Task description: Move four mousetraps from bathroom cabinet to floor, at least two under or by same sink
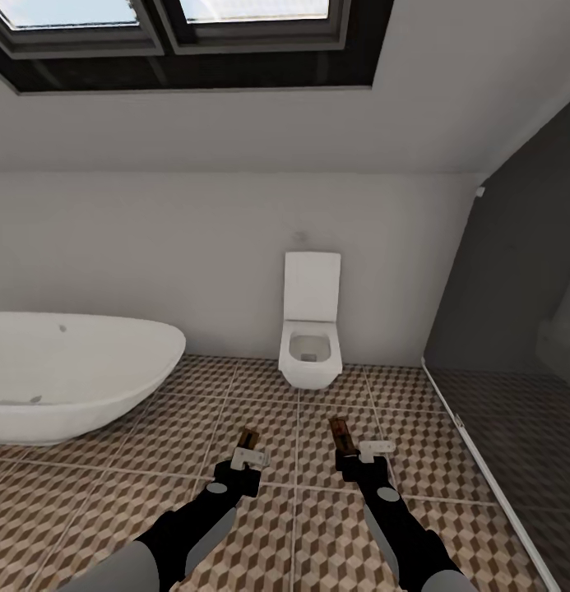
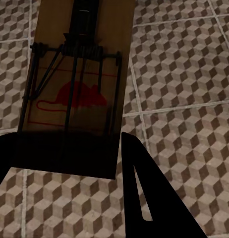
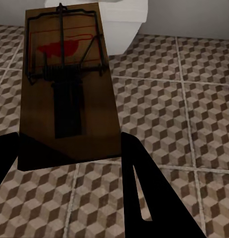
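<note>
Up close, the left gripper [image 2: 70, 158] has its dark fingers [image 2: 144, 198] clenched on one end of a mousetrap [image 2: 77, 84], whose tan board runs out past them with the wire spring and bar on top and a red mouse mark on its face. Likewise, the right gripper [image 3: 70, 153] grasps a second mousetrap [image 3: 67, 84] by its plain end, so the wire frame and red mark sit at the end away from the fingers [image 3: 144, 198].

From the head camera, the left gripper [image 1: 246, 460] and right gripper [image 1: 350, 460] are held out side by side, apart from each other, above the bathroom floor [image 1: 276, 493]. The left-hand mousetrap [image 1: 249, 439] and the right-hand mousetrap [image 1: 339, 433] each stick forward from the fingers, clear of the cube-patterned tiles [image 2: 184, 64].

Beyond the hands, a square white toilet [image 1: 311, 333] stands against the pale wall, and its bowl [image 3: 119, 20] shows just past the right trap. An oval white bathtub [image 1: 71, 374] sits to the left. A dark glass panel [image 1: 515, 329] closes off the right side, and a skylight [image 1: 178, 37] is set in the sloping ceiling.
</note>
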Robot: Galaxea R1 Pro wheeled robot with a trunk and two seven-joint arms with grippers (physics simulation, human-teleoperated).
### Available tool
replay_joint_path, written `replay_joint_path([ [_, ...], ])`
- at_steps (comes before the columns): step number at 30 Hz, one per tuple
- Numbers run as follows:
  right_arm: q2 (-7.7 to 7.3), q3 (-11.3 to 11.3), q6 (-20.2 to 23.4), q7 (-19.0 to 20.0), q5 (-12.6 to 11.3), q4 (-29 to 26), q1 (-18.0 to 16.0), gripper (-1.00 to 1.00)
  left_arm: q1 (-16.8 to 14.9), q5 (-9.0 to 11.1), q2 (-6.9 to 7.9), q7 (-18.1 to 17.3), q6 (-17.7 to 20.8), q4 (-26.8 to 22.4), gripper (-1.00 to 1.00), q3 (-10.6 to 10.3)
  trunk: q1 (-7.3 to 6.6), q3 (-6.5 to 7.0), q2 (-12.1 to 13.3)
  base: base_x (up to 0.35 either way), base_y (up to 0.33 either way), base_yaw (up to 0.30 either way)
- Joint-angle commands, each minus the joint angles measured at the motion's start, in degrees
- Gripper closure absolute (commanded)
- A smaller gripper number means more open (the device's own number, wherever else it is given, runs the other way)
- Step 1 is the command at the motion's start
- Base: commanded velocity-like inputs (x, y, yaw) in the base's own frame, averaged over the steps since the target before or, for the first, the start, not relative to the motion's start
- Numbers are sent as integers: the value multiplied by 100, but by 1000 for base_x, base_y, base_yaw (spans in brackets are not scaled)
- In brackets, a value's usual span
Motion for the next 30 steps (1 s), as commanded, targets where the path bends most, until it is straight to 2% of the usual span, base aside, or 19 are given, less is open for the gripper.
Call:
replay_joint_path([
  [1,-3,24,8,-42,-16,-3,-3,100,-8,19,5,60,23,-10,100,-37,23,-24,-45,0,0,0],
  [30,-1,24,11,-42,-16,-3,-4,100,-8,19,3,58,23,-6,100,-39,660,-545,-1209,0,0,0],
])
